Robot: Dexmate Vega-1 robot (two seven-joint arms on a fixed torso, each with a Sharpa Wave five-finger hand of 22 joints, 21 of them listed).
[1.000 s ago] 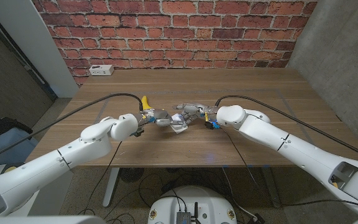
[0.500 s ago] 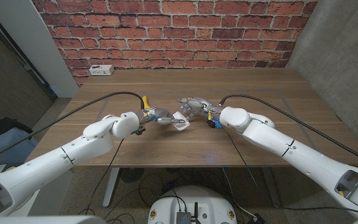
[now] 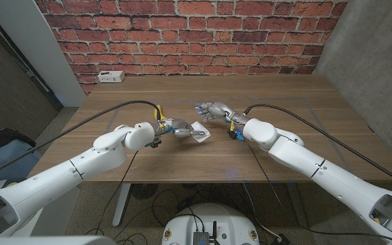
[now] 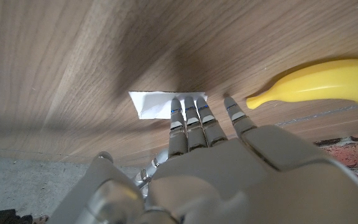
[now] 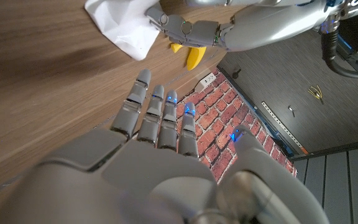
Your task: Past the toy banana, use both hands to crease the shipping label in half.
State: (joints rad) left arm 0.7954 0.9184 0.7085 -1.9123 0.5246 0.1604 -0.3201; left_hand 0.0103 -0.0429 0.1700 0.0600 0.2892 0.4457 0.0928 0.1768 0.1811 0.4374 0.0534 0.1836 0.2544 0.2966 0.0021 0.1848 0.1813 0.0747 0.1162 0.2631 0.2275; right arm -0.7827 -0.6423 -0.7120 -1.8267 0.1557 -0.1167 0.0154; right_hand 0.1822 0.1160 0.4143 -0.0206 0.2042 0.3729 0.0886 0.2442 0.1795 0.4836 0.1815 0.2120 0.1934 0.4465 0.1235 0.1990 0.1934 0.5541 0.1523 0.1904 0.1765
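Note:
The white shipping label [image 3: 200,133] is held folded in my left hand, a little above the wooden table [image 3: 264,92], just right of the yellow toy banana [image 3: 158,111]. My left hand [image 3: 174,129] reaches out over the label's left edge. In the left wrist view its straight fingertips [image 4: 188,111] hold the label [image 4: 156,104], with the banana [image 4: 316,79] close beside them. My right hand [image 3: 214,109] hovers behind the label, apart from it, fingers spread and holding nothing. The right wrist view shows this right hand [image 5: 160,118] short of the label [image 5: 120,25], with the left hand [image 5: 191,30] touching the paper.
A white power strip [image 3: 110,77] lies at the table's back left corner, near the brick wall. Black cables [image 3: 124,106] arc over both forearms. Bare tabletop stretches to the right and behind the hands.
My right hand has let go of the label and drawn back and up, away from it. The left hand stays on the label, which it still holds just over the table.

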